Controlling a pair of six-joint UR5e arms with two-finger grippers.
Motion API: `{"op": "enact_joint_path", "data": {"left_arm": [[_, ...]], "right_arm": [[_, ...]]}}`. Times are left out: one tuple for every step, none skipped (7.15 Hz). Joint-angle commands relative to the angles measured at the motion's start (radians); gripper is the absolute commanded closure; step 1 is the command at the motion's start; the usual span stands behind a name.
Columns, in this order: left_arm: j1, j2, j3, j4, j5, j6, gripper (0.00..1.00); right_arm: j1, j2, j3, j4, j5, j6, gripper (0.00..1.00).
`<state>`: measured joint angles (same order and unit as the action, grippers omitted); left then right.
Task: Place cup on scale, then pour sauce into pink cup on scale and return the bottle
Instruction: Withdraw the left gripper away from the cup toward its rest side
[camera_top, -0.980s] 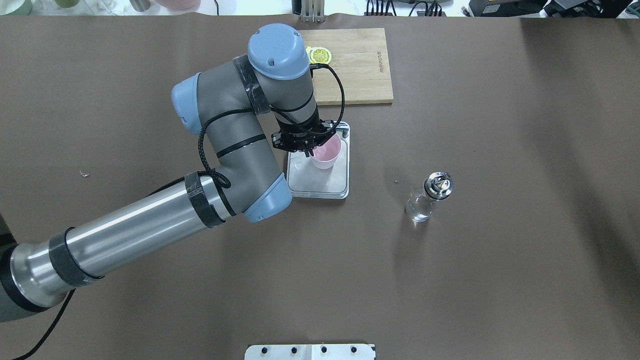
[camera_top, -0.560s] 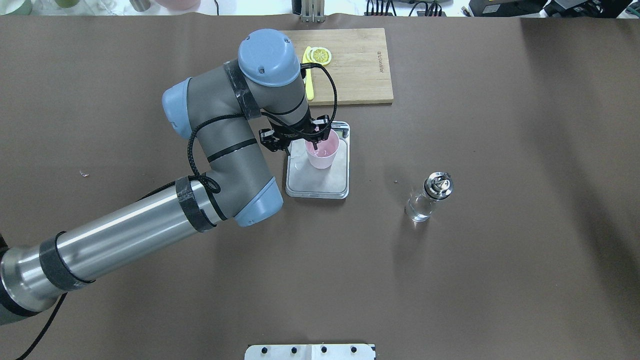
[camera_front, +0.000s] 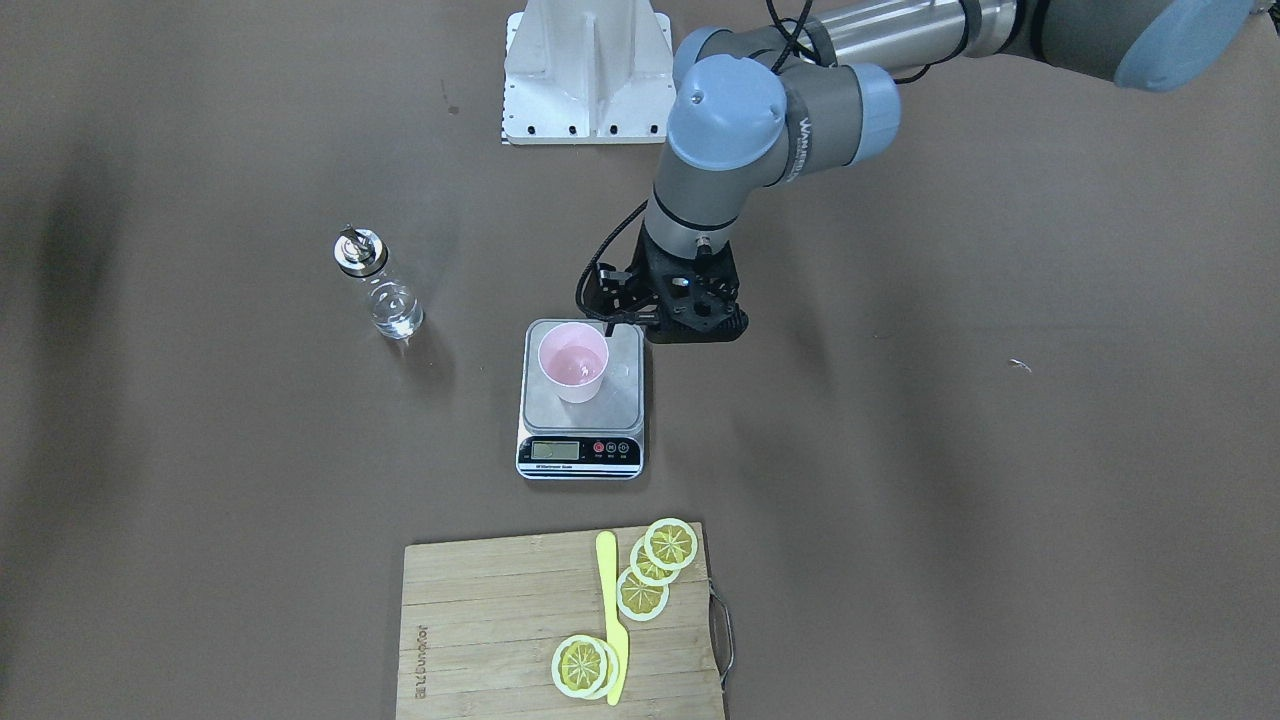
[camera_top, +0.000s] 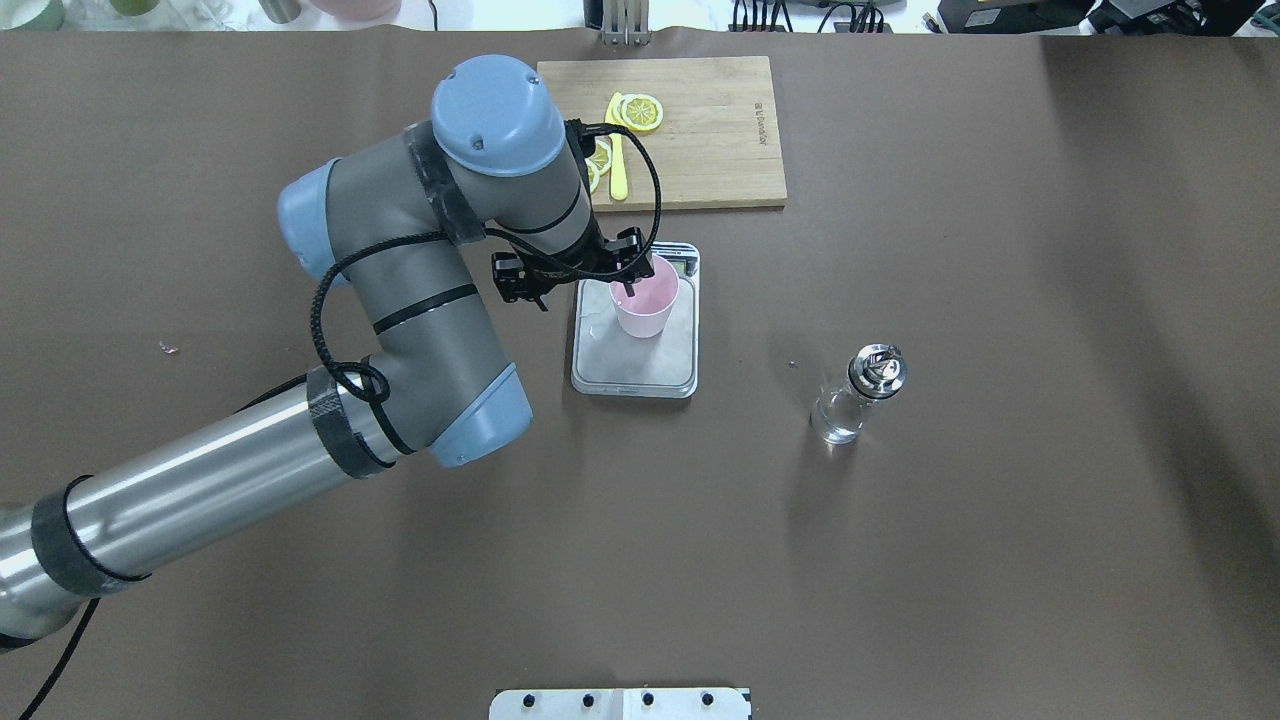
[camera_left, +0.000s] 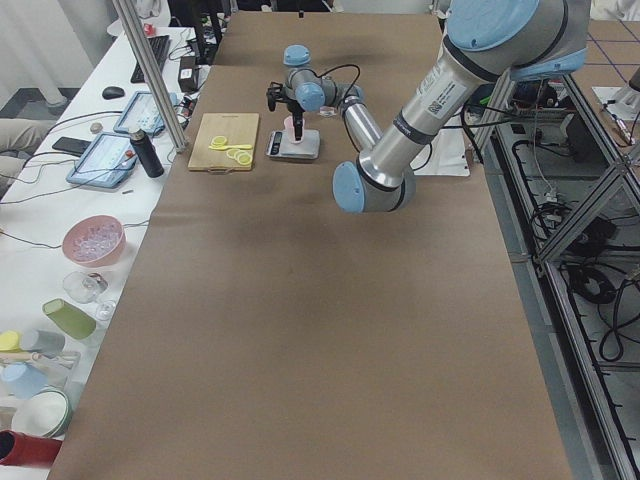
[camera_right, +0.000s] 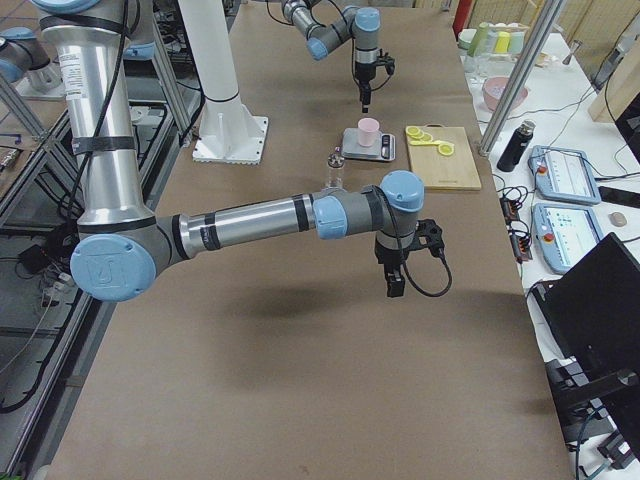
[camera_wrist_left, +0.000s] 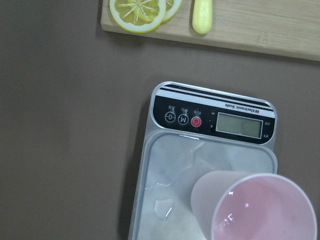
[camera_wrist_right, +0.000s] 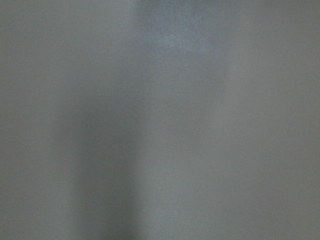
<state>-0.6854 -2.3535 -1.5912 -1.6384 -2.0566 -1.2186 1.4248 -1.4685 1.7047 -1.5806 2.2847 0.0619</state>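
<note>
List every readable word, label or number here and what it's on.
"Electronic Scale": black front strip of the scale.
"0" and "M": two of its round buttons.
Engraved brand on the cutting board: too blurred to read.
Lettering on the left arm: too small to read.

Cup (camera_top: 645, 305) on scale (camera_top: 640, 368) — bottle (camera_top: 850, 402) well apart to robot's right, cutting board (camera_top: 710, 140) beyond scale.

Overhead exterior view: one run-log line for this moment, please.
cup upright on scale | left gripper jaws open by cup rim | bottle upright, apart from scale, ungripped | right gripper away, jaws unclear
</note>
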Motion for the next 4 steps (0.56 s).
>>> {"op": "enact_joint_path", "data": {"left_arm": [[-0.110, 0.124, -0.117, 0.008, -0.118, 0.142, 0.02], [-0.167, 0.178, -0.156, 0.008, -0.160, 0.218, 0.02], [-0.236, 0.231, -0.182, 0.011, -0.216, 0.305, 0.02], [-0.306, 0.268, -0.182, 0.012, -0.267, 0.402, 0.02]], "right_arm": [[-0.013, 0.017, 0.021, 0.014, 0.008, 0.002, 0.01], [-0.018, 0.007, 0.036, 0.074, 0.025, 0.016, 0.01], [-0.018, -0.002, 0.042, 0.117, 0.073, 0.018, 0.01], [-0.018, -0.027, 0.061, 0.144, 0.085, 0.019, 0.00]]}}
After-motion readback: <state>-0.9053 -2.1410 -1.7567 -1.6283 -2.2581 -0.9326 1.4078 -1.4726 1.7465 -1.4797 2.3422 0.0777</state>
